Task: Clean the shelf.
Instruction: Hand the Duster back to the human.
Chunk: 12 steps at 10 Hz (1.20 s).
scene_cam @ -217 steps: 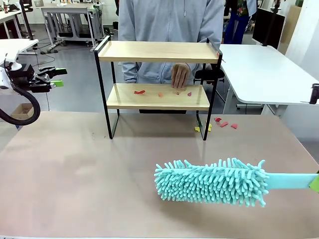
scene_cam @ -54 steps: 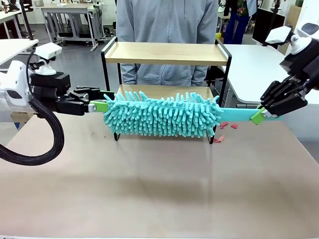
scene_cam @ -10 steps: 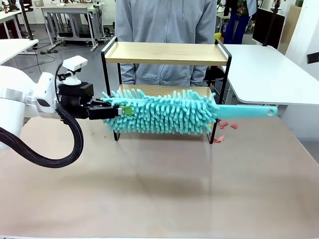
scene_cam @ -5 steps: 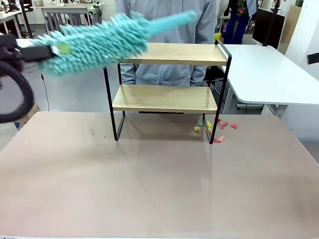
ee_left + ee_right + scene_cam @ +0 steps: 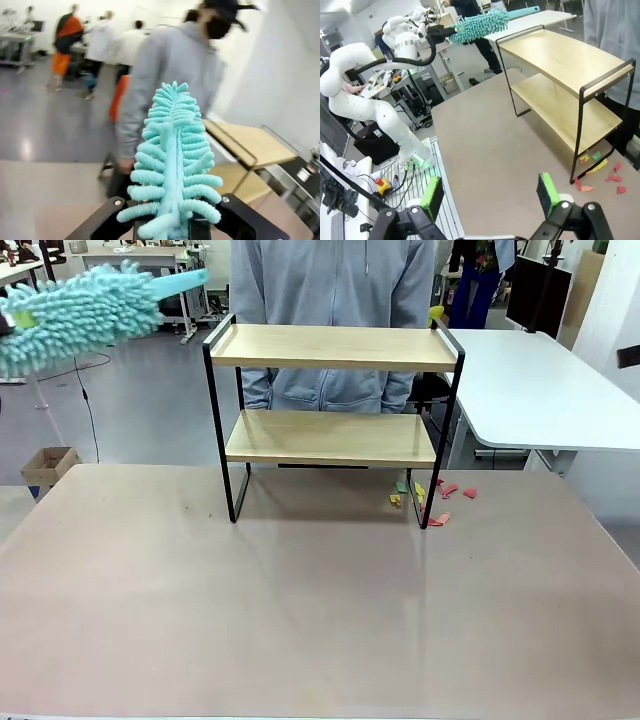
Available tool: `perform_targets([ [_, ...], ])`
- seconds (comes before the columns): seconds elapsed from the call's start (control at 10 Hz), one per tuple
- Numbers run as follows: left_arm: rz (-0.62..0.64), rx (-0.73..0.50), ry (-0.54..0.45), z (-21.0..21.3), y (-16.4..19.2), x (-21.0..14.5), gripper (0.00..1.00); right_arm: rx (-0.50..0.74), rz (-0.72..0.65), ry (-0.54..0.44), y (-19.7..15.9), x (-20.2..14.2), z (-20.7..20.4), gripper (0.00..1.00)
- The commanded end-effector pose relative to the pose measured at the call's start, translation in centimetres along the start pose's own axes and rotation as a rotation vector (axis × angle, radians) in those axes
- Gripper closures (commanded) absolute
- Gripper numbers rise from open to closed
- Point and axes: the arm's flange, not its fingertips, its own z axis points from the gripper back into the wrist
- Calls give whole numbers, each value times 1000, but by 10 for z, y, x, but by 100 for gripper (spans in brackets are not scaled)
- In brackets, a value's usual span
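The shelf [image 5: 335,346] stands at the table's far middle, both wooden boards bare. A fluffy teal duster [image 5: 82,308] hangs high at the far left, well clear of the shelf, its flat handle pointing toward the shelf. My left gripper [image 5: 173,226] is shut on the duster [image 5: 173,150] at its fluffy end; in the right wrist view that gripper [image 5: 443,32] holds it up beyond the shelf [image 5: 560,62]. My right gripper [image 5: 490,196] is open with nothing between its green pads, over the table's near side.
Small red, yellow and green scraps [image 5: 432,497] lie on the table by the shelf's right legs. A person in a grey hoodie [image 5: 335,280] stands right behind the shelf. A white table [image 5: 540,390] stands at the right. The brown table [image 5: 300,610] lies bare in front.
My left arm has swung the duster up from in front of the shelf and away to the upper left. The lower board now shows bare. The right gripper has opened.
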Motion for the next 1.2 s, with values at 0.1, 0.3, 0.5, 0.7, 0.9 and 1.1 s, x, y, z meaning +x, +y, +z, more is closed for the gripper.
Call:
perform_targets([
  [0.1, 35, 207, -41, -8, -2, -12, 83, 6, 16, -20, -1, 3, 0, 0],
  [0.3, 11, 286, -44, -9, 8, -20, 83, 6, 16, -20, -1, 3, 0, 0],
  [0.5, 11, 312, -10, -19, 15, -50, 83, 6, 16, -20, -1, 3, 0, 0],
  [0.7, 14, 319, 50, -30, 13, -93, 83, 6, 16, -20, -1, 3, 0, 0],
  [0.9, 4, 359, 75, -29, 6, -114, 83, 6, 16, -20, -1, 3, 0, 0],
  [1.1, 37, 325, 101, -27, 11, -109, 83, 6, 16, -20, -1, 3, 0, 0],
])
